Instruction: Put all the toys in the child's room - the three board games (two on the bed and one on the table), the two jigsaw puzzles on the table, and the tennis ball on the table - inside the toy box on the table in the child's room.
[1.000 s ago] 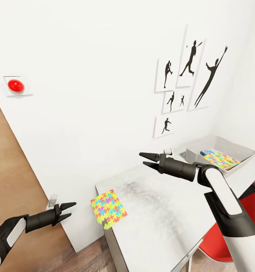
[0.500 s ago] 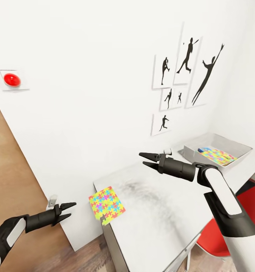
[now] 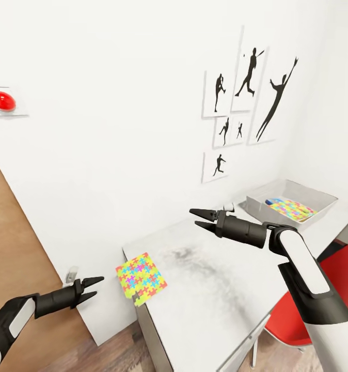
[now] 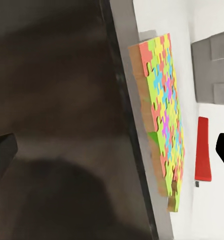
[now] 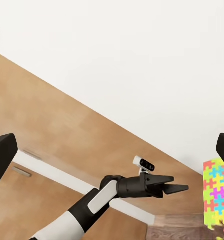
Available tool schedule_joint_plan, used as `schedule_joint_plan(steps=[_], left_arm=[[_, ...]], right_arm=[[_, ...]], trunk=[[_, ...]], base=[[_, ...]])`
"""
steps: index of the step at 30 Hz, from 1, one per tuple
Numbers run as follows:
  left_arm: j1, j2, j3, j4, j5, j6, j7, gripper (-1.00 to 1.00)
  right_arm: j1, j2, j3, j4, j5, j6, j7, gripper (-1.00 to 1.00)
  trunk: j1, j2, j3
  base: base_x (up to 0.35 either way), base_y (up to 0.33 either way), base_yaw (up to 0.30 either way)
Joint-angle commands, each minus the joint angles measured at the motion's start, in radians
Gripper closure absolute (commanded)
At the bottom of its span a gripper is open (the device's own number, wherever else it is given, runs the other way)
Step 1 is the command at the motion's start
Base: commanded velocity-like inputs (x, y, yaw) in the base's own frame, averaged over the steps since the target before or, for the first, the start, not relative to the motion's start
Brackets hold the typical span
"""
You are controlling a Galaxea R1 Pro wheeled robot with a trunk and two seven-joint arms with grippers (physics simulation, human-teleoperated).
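A bright jigsaw puzzle (image 3: 140,279) lies on the near left corner of the white table (image 3: 220,294), overhanging its edge; it also appears in the left wrist view as the jigsaw puzzle (image 4: 164,120) and in the right wrist view as the jigsaw puzzle (image 5: 218,195). The light-grey toy box (image 3: 290,199) stands at the table's far right end, holding another jigsaw puzzle (image 3: 293,208) and a blue item. My left gripper (image 3: 94,289) hangs open to the left of the table, off its edge. My right gripper (image 3: 201,217) is open above the table's middle, holding nothing.
A red chair (image 3: 318,305) stands at the table's right side. Black sports-silhouette pictures (image 3: 246,98) hang on the white wall behind. A red round button (image 3: 2,101) sits on the wall at left, above a wooden door panel (image 3: 14,248). Wood-plank floor (image 3: 122,351) lies below.
The whole view has shifted left and slightly up across the frames, so the camera moved. Both arms keep the same place in the picture, both grippers staying open.
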Motion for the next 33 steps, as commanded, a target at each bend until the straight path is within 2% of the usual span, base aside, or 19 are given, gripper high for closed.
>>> schedule_joint_plan(steps=[1,27,33], left_arm=[[-0.001,0.000,0.001,0.000,0.002,0.005,-0.002,-1.00],[-0.001,0.002,0.003,0.000,0.004,0.007,-0.001,-1.00],[-0.001,0.001,0.003,0.000,0.002,0.004,-0.001,-1.00]], right_arm=[[-0.001,-0.001,0.001,0.000,0.000,0.002,0.001,-1.00],[-0.001,-0.001,0.001,0.000,0.002,-0.002,-0.001,-1.00],[-0.001,-0.001,0.001,0.000,0.002,-0.002,-0.001,-1.00]], trunk=[[0.004,-0.008,-0.004],[0.008,-0.015,-0.007],[0.008,-0.015,-0.003]], base=[[0.000,0.000,-0.002],[-0.042,0.029,-0.001],[-0.001,0.001,-0.136]])
